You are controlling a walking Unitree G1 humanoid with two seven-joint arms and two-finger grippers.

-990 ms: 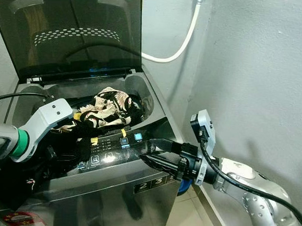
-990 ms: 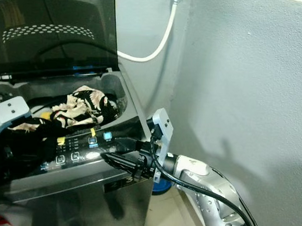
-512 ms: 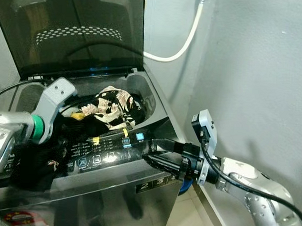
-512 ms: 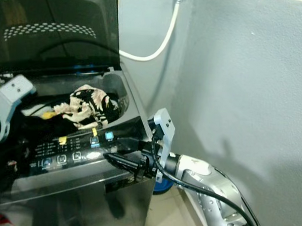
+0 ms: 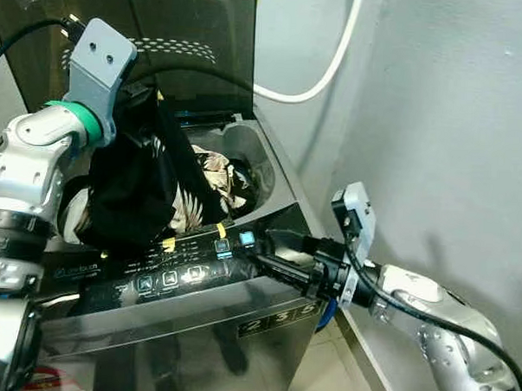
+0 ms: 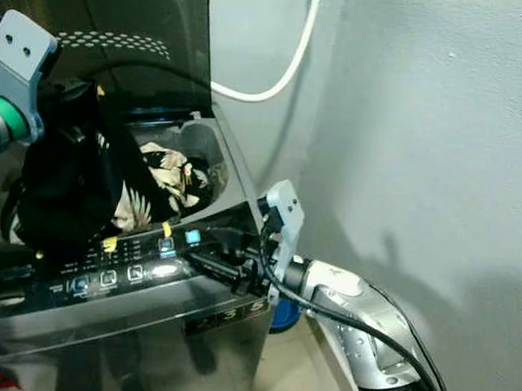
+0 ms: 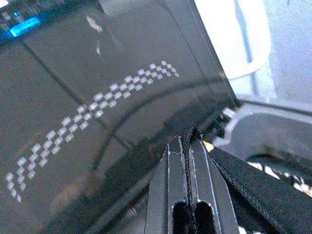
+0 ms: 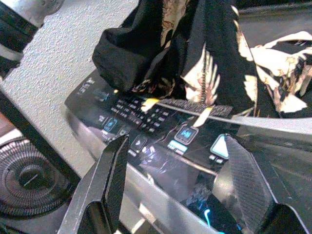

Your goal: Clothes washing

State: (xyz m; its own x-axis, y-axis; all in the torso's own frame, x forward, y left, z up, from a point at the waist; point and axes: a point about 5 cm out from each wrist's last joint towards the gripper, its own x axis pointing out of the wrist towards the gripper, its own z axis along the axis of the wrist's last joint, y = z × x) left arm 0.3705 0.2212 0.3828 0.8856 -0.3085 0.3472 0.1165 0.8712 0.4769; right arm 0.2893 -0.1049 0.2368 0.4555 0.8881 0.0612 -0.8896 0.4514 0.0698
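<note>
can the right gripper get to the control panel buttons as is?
Probably yes. The right gripper, fingers open, hovers at the control panel near its lit buttons, with nothing between. The black garment hangs from the left gripper, off to the side.

fingertips of the left gripper (image 7: 186, 146) buried in the black garment (image 5: 131, 185) pinched between them; cloth's lower end cut off past the wrist view's edge. drum of the washing machine (image 5: 246, 151) mostly hidden behind the hanging cloth, beyond it a patterned garment (image 5: 214, 172) partly covered. panel buttons (image 8: 185, 133) ahead of the spread right gripper (image 8: 175, 195) too blurred to read. white hose (image 5: 323, 64) cut off at the top edge.
</note>
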